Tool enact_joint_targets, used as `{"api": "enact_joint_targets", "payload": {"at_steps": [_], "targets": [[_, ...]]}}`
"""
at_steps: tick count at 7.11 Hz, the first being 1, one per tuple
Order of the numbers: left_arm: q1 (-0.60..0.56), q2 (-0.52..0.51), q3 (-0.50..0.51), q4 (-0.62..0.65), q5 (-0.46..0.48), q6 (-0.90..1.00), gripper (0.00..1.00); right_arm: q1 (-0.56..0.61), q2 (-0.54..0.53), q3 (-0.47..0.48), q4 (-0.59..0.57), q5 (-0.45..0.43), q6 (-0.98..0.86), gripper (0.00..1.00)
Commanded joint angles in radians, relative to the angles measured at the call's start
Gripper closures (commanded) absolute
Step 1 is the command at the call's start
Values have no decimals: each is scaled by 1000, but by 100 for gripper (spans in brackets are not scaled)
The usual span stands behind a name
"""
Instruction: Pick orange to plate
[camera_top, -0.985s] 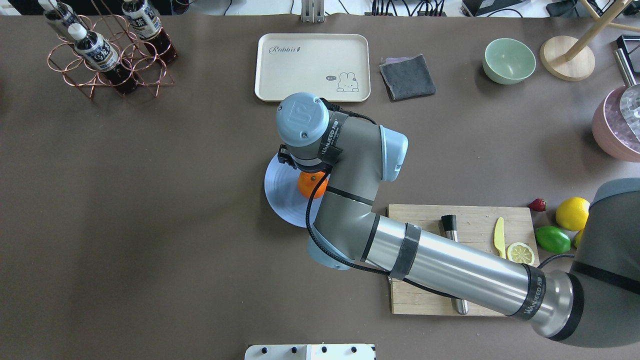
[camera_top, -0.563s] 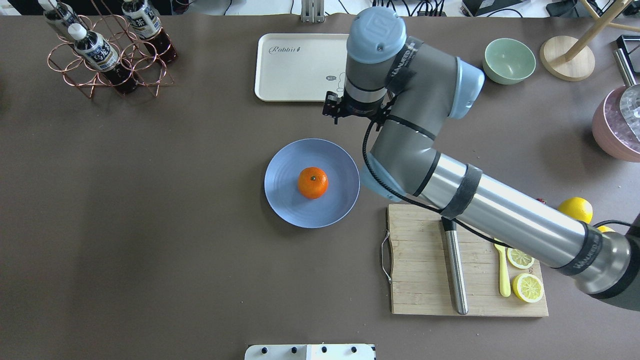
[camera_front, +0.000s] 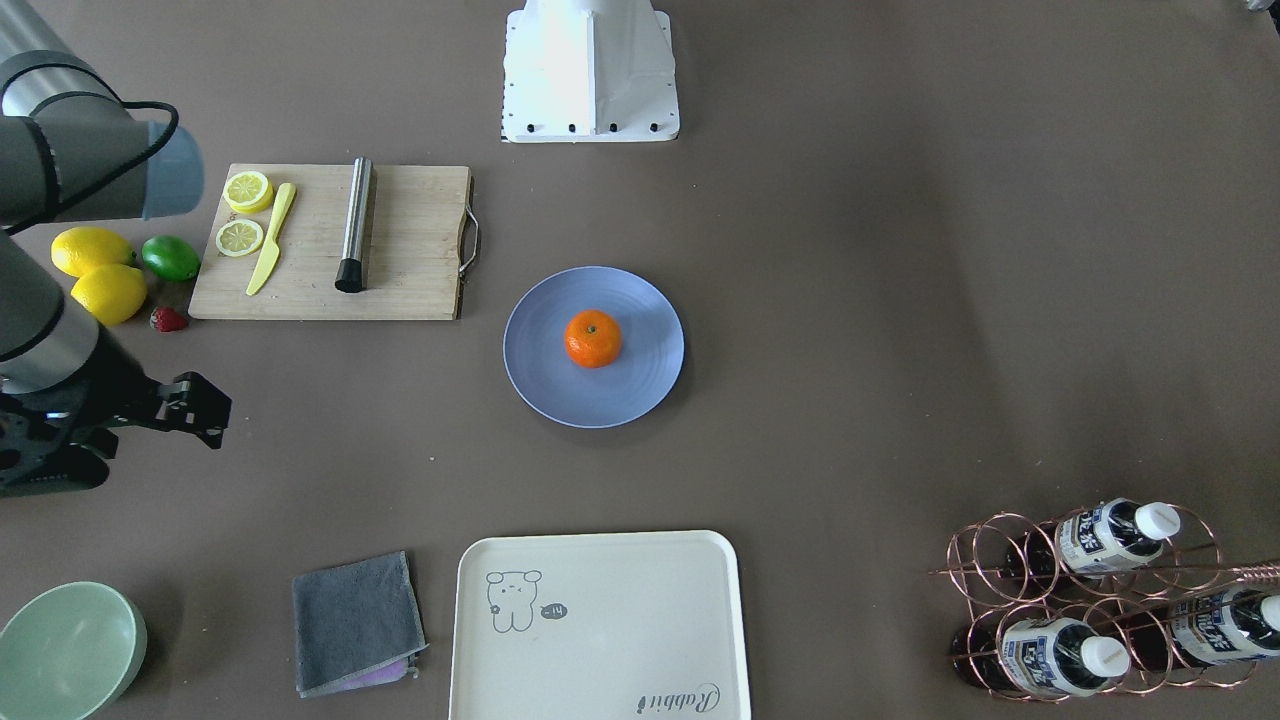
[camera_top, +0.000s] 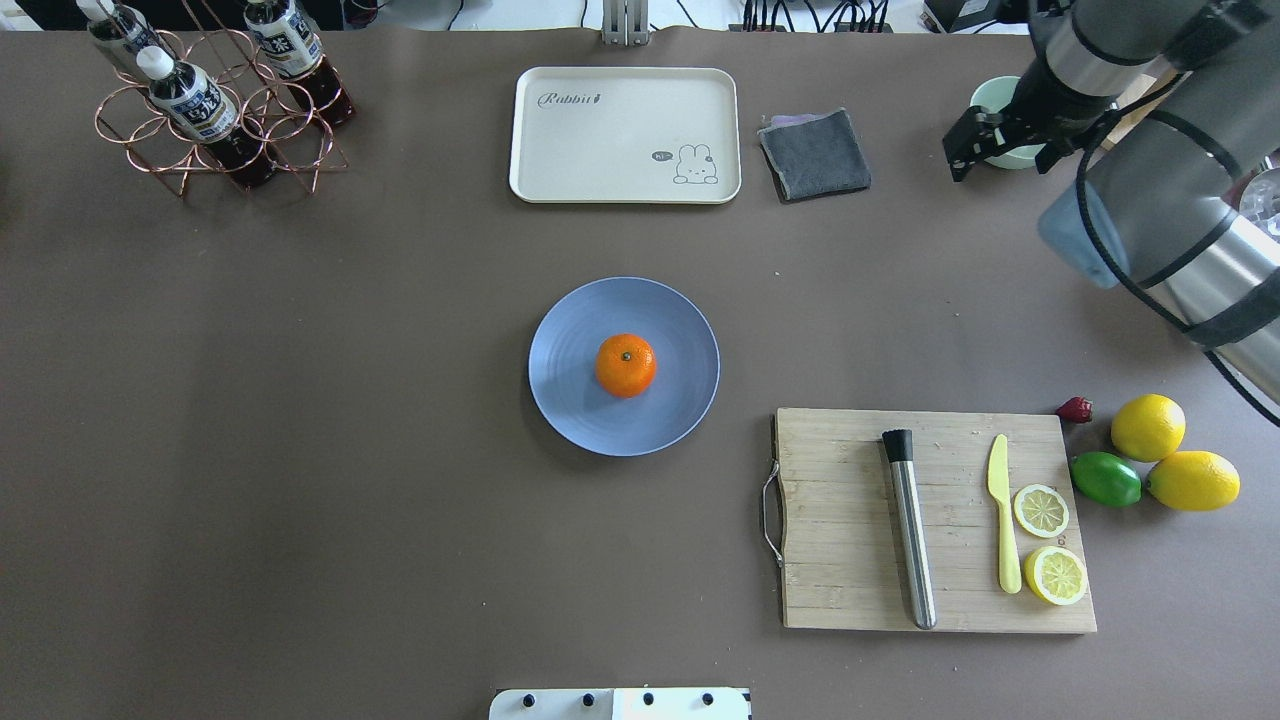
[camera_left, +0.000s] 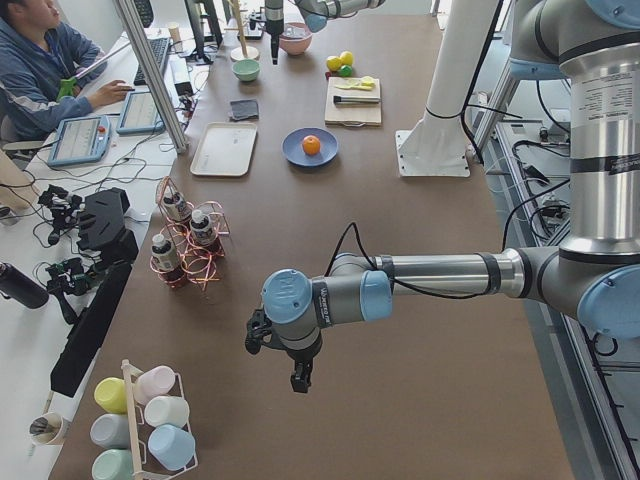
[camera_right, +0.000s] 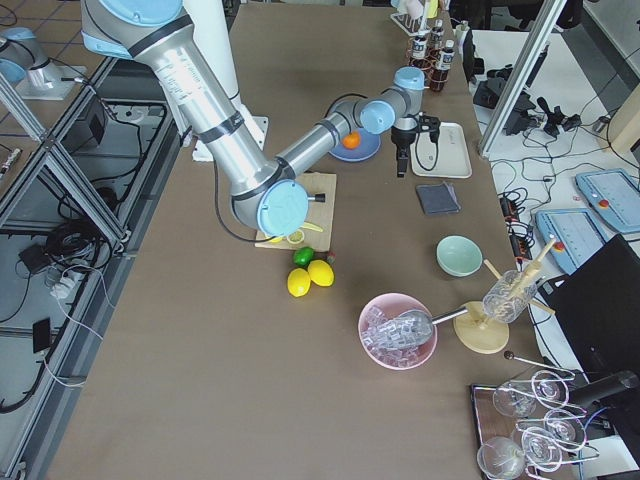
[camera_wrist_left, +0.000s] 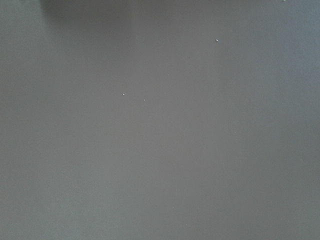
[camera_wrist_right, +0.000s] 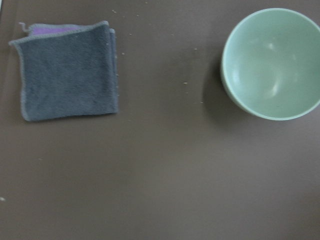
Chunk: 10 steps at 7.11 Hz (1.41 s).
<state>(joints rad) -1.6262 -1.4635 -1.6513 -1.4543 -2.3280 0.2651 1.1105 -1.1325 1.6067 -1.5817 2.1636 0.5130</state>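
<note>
The orange (camera_top: 626, 365) rests near the middle of the blue plate (camera_top: 570, 410), stem dot up, and nothing touches it; both also show from across the table, orange (camera_front: 593, 338) on plate (camera_front: 555, 385). My right gripper (camera_top: 1000, 158) hovers far to the right at the back of the table, over the gap between cloth and bowl, open and empty. Its wrist view shows no fingers. My left gripper (camera_left: 295, 378) hangs over bare table at the far left end; I cannot tell whether it is open or shut.
At the back are a cream tray (camera_top: 625, 135), a grey cloth (camera_wrist_right: 67, 72), a pale green bowl (camera_wrist_right: 272, 62) and a copper bottle rack (camera_top: 215, 100). To the right, a cutting board (camera_top: 850, 520) carries a knife and lemon slices, with lemons (camera_top: 1147, 427) and a lime (camera_top: 1105, 478) beside it.
My right arm rose from the plate, leaving the orange on it, and swung right and back to the bowl. The orange and plate have stayed still.
</note>
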Motion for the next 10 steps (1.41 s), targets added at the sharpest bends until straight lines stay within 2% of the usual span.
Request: {"api": "enact_joint_targets", "payload": {"at_steps": [1,3,4,5,7,10], "targets": [[2,-11,-34,12,-1,-1,2,203,-203,2,5,88,-378,0],[3,-23,-64,14,-4,-3,2,364,-339,-4,2,105,-587,0],[3,-31,-64,17,-13,-3,2,411,-430,-7,5,122,-588,0],[5,-29,-62,15,-16,-1,2,464,-456,-4,6,119,-587,0],[8,-28,-53,11,-16,5,2,477,-470,-8,6,69,-585,0],[9,-21,-39,3,-10,3,2,479,-478,-7,6,62,-585,0]]}}
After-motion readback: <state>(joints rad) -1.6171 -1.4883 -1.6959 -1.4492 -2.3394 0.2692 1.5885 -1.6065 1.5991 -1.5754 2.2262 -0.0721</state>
